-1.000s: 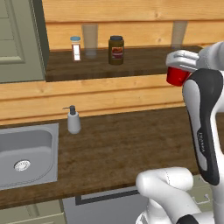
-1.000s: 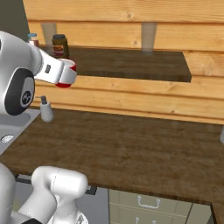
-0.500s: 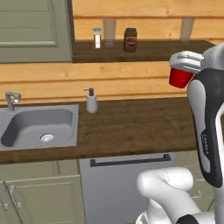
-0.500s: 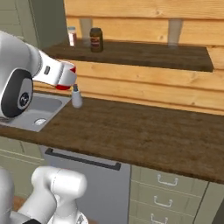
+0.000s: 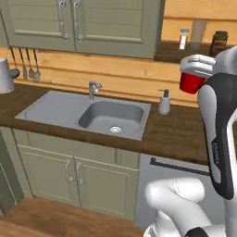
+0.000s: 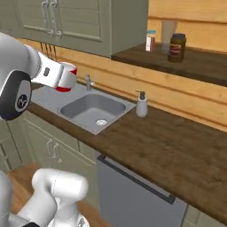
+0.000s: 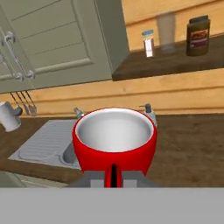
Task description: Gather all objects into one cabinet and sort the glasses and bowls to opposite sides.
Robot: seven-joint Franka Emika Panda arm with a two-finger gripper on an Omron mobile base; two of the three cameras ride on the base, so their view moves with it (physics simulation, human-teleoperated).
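At the far left the olive cabinet hangs above the sink, its doors closed, so nothing I can see is stowed yet. My end effector is clamped on the red mug, held upright in the air over the tabletop. Since the earlier frame the base has driven leftward, bringing cabinet and sink into view.

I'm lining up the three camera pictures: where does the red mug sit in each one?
Left base view: red mug at the right edge, under the white hand.
Right base view: at the left, above the sink, partly behind the hand.
Hand view: low centre, seen from above, white inside.
Shared landmark: the soap dispenser on the counter.
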